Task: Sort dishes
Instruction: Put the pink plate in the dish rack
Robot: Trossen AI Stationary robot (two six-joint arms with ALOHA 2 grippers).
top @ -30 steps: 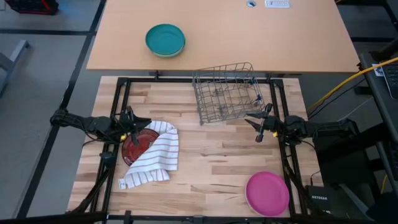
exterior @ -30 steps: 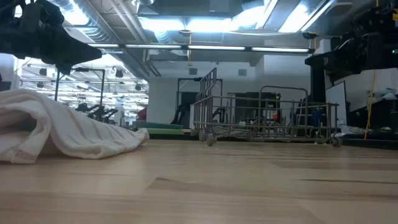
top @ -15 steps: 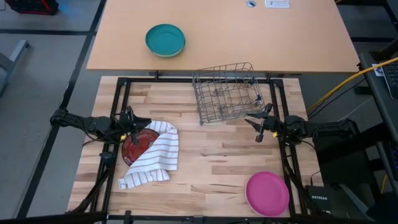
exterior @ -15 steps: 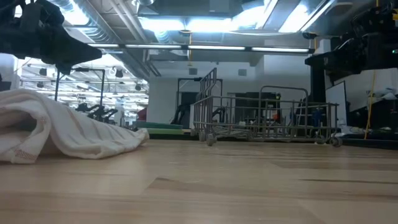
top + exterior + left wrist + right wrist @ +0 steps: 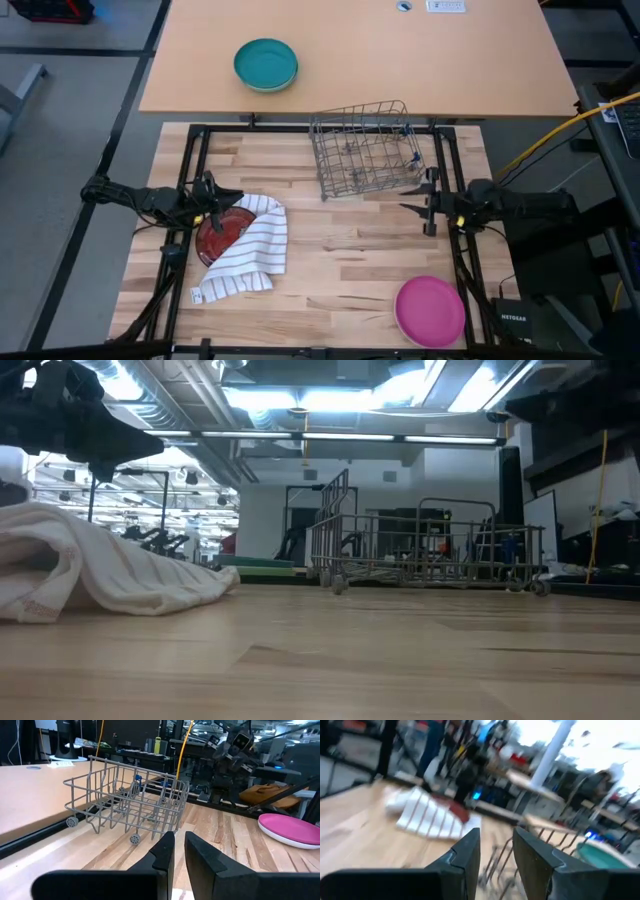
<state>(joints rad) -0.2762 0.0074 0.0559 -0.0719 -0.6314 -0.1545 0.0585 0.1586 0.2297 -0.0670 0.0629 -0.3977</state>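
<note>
Right gripper (image 5: 428, 208) parted, empty, beside rack (image 5: 364, 148); left gripper (image 5: 213, 203) narrowly parted, empty, above dark red plate (image 5: 219, 238).

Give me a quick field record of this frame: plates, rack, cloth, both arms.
pink plate: bare on the wooden table, near right corner
dark red plate: left side, partly under the striped cloth
green plate: not visible
wire rack: far edge, centre, no plates in it
teal bowl: on the tan table behind
left gripper: above the dark red plate, jaws slightly apart, holding nothing
right gripper: beside the rack, jaws apart, empty
</note>
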